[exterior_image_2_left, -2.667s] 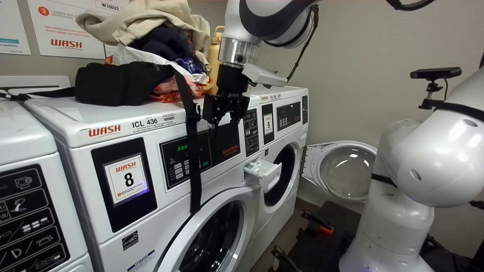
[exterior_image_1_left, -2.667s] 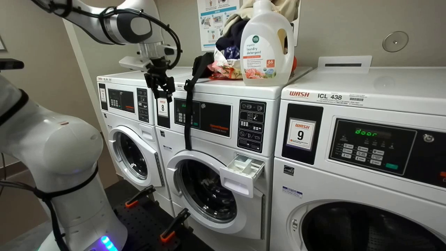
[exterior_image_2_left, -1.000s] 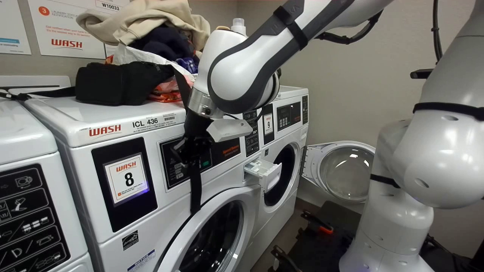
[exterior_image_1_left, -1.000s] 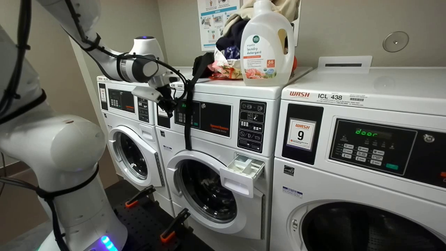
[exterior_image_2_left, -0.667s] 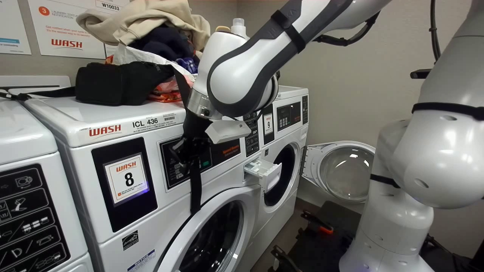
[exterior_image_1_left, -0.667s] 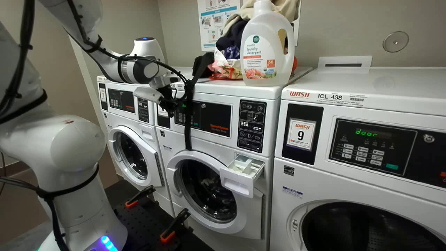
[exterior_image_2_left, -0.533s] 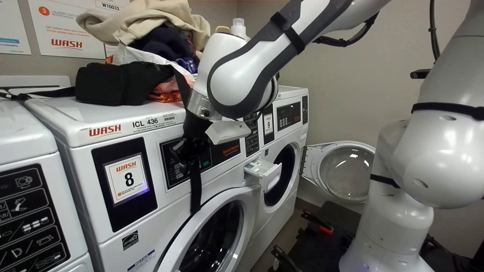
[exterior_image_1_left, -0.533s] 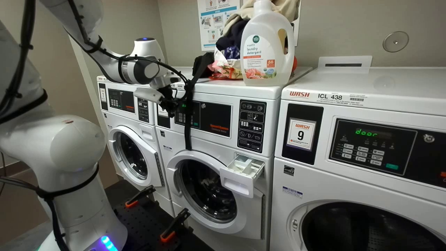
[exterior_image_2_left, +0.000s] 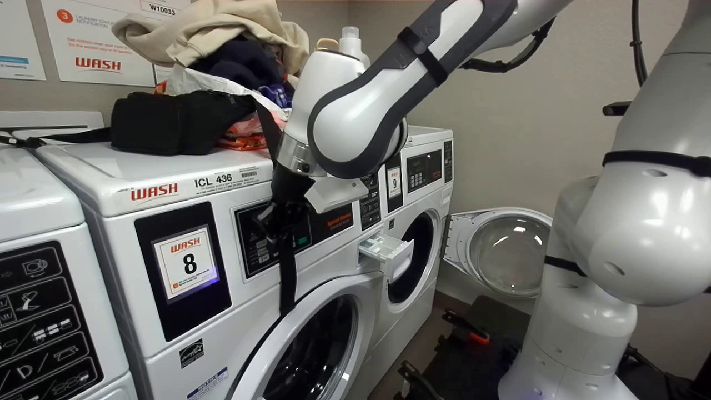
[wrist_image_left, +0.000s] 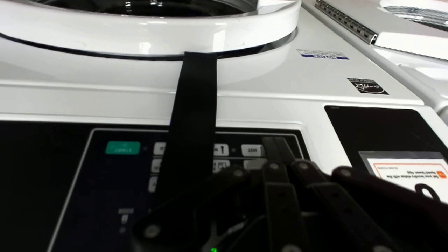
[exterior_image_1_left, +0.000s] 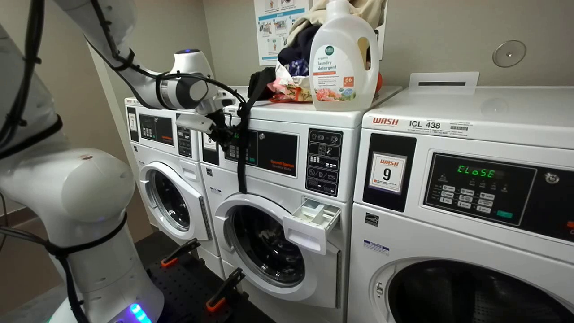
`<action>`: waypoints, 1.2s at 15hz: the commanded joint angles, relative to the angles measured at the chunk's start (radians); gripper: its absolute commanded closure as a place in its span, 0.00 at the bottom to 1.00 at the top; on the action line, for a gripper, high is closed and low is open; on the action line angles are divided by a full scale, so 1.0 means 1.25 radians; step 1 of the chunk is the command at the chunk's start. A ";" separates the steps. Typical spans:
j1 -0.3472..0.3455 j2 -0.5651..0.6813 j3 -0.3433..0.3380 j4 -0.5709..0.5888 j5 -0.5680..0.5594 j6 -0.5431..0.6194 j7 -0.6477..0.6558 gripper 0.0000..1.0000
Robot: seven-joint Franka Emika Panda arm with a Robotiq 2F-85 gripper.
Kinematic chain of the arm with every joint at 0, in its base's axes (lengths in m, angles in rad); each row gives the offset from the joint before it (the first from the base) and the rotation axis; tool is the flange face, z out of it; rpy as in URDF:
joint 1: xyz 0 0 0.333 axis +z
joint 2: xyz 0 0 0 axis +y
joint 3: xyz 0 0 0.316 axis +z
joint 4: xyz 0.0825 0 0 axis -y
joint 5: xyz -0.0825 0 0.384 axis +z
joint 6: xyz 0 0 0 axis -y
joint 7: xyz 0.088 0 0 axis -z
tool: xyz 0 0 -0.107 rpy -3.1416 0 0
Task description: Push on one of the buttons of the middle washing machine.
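Note:
The middle washing machine (exterior_image_1_left: 215,177) is white with a round door (exterior_image_1_left: 264,244) and the number 8 placard. In an exterior view my gripper (exterior_image_1_left: 224,146) is at the left part of its dark control panel (exterior_image_1_left: 278,152). The wrist view, upside down, shows my gripper (wrist_image_left: 275,143) shut, its fingertips side by side with nothing between them. They overlap the edge of the grey HOT button (wrist_image_left: 251,150) and partly hide a button beside it. Whether they touch the panel I cannot tell. Farther left lies the green START button (wrist_image_left: 123,148). A black strap (wrist_image_left: 196,105) covers several buttons.
That strap hangs from a black bag (exterior_image_2_left: 166,122) on the machine's top, near piled clothes (exterior_image_2_left: 222,39) and a detergent bottle (exterior_image_1_left: 343,63). A detergent drawer (exterior_image_1_left: 309,229) stands pulled out. Washer 9 (exterior_image_1_left: 448,112) stands beside it, its door (exterior_image_2_left: 505,253) swung open.
From above the machine my arm came down, bringing the shut gripper to the control panel. Over the last half second it shifted slightly sideways along the panel. Washer 9's display changed from "door" to "CLOSE".

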 commanded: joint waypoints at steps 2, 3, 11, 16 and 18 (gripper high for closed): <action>-0.026 0.012 0.025 -0.003 -0.038 0.044 0.040 1.00; -0.029 0.015 0.027 -0.003 -0.045 0.051 0.050 1.00; -0.127 0.039 0.095 -0.021 -0.251 0.185 0.237 1.00; -0.240 -0.005 0.189 -0.042 -0.457 0.214 0.468 1.00; -0.252 -0.004 0.207 -0.040 -0.480 0.209 0.513 1.00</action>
